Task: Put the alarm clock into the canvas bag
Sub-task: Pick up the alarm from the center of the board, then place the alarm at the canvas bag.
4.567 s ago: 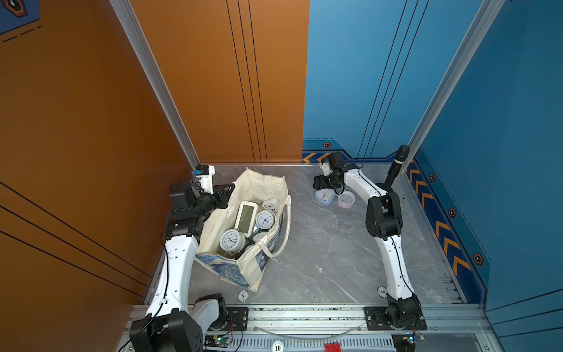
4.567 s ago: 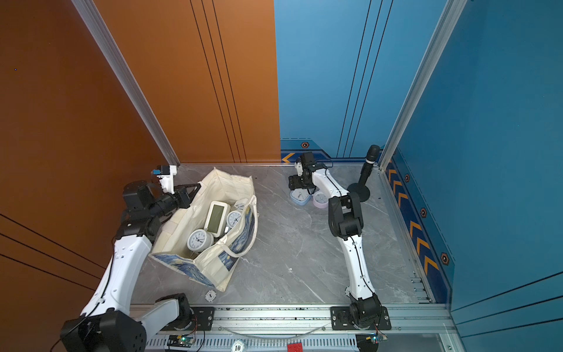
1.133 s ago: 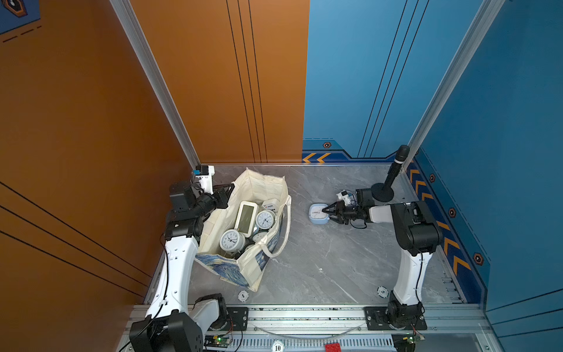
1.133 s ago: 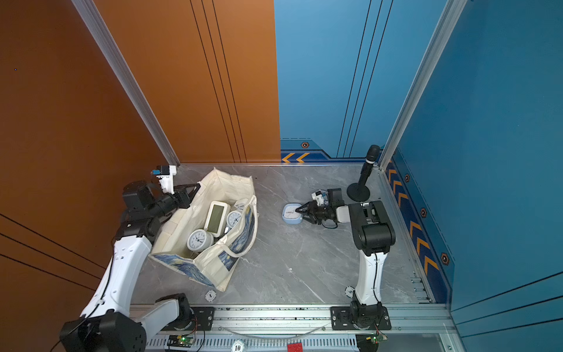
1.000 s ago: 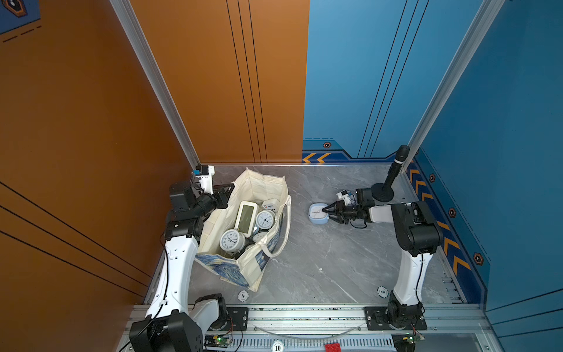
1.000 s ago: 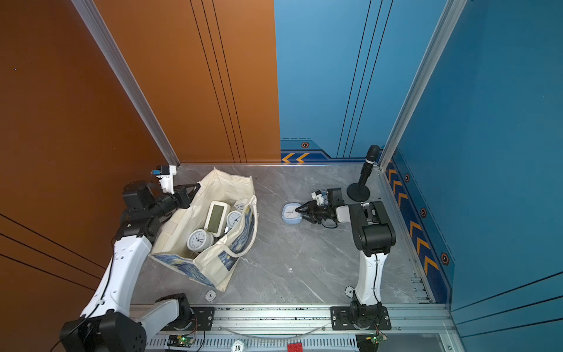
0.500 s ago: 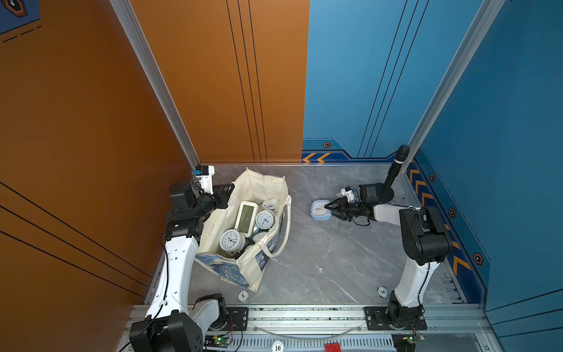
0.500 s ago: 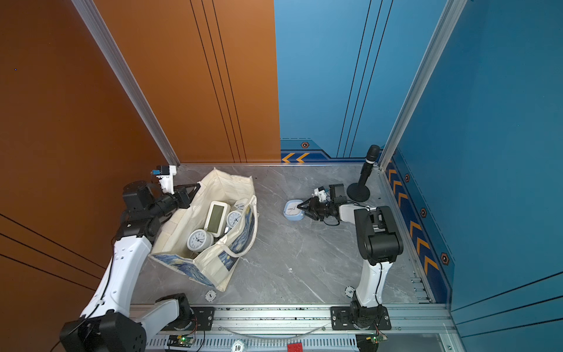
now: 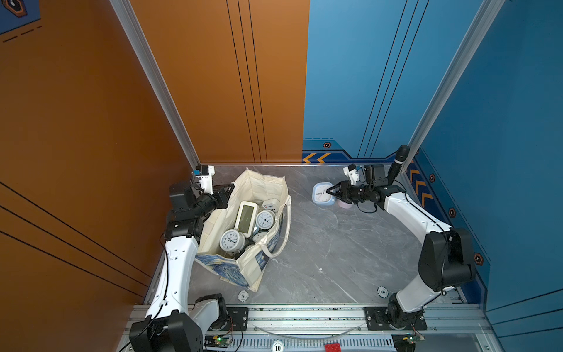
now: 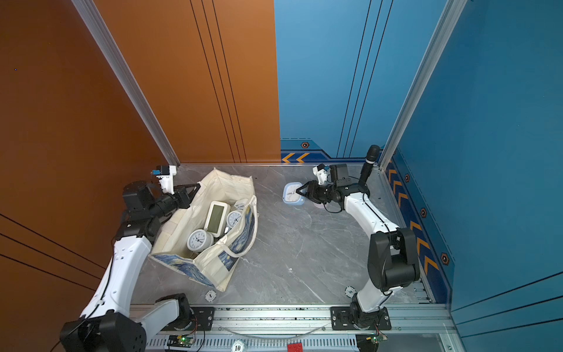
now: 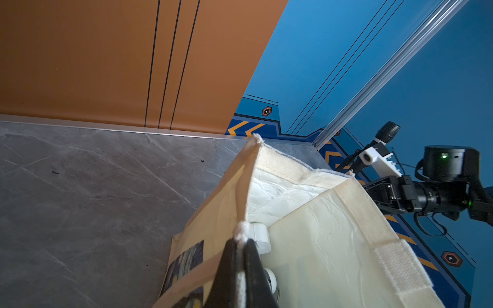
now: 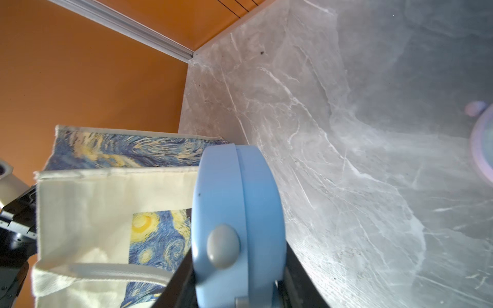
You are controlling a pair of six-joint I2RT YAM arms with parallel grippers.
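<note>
The light blue alarm clock (image 9: 320, 193) (image 10: 291, 193) (image 12: 240, 192) is pinched between the jaws of my right gripper (image 9: 330, 192) (image 10: 300, 192) (image 12: 238, 277), near the back of the table and to the right of the bag. In both top views its white face points upward. The canvas bag (image 9: 262, 186) (image 10: 225, 186) (image 12: 88, 208) stands open at the left, with several clocks inside. My left gripper (image 9: 230, 187) (image 10: 195, 186) (image 11: 240, 244) is shut on the bag's rim seam and holds the mouth open.
A pink clock (image 9: 344, 205) (image 10: 319, 206) lies on the table under my right gripper. A black microphone (image 9: 397, 163) (image 10: 368, 164) stands in the back right corner. Walls close off the back and both sides. Bare grey tabletop (image 9: 335, 250) separates the bag from the right arm.
My right gripper has lifted the blue clock off the table, and the right arm's elbow has swung out to the right. The left arm and the bag have not moved.
</note>
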